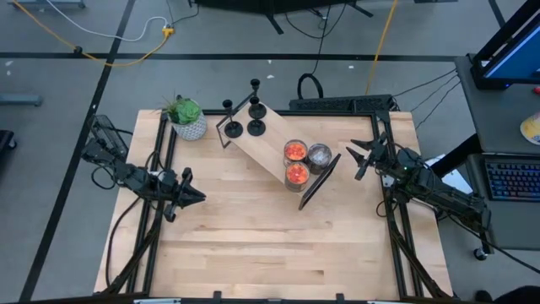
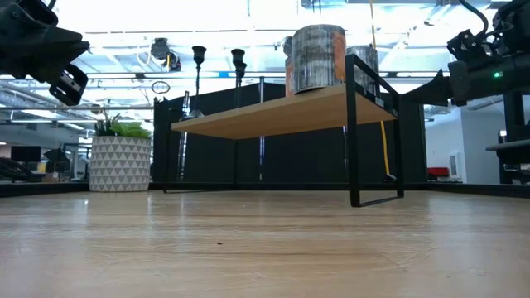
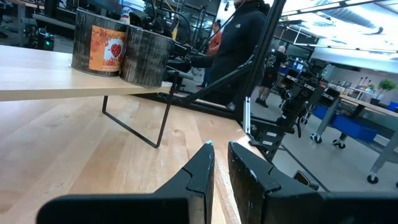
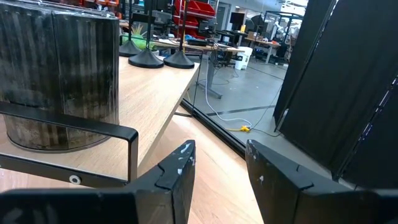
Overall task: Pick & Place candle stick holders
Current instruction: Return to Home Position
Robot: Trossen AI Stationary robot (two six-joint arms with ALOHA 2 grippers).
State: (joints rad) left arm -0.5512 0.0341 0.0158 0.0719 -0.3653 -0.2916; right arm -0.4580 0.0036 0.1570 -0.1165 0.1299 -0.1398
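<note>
Three black candle stick holders (image 1: 232, 128) (image 1: 256, 127) (image 1: 256, 108) stand upright on their round bases at the far left end of a small wooden shelf (image 1: 263, 154) with black metal legs. Their bases also show in the right wrist view (image 4: 147, 60). My left gripper (image 1: 200, 197) is shut and empty above the table's left half, pointing toward the shelf, and it shows in the left wrist view (image 3: 220, 158). My right gripper (image 1: 355, 160) is open and empty just right of the shelf's right end, and it shows in the right wrist view (image 4: 217, 158).
Three candle jars (image 1: 294, 150) (image 1: 319, 155) (image 1: 296, 174) stand on the shelf's right end. A potted plant (image 1: 187, 119) in a white pot stands at the table's far left. Bare wood lies toward the near edge. People stand beyond the table (image 3: 245, 37).
</note>
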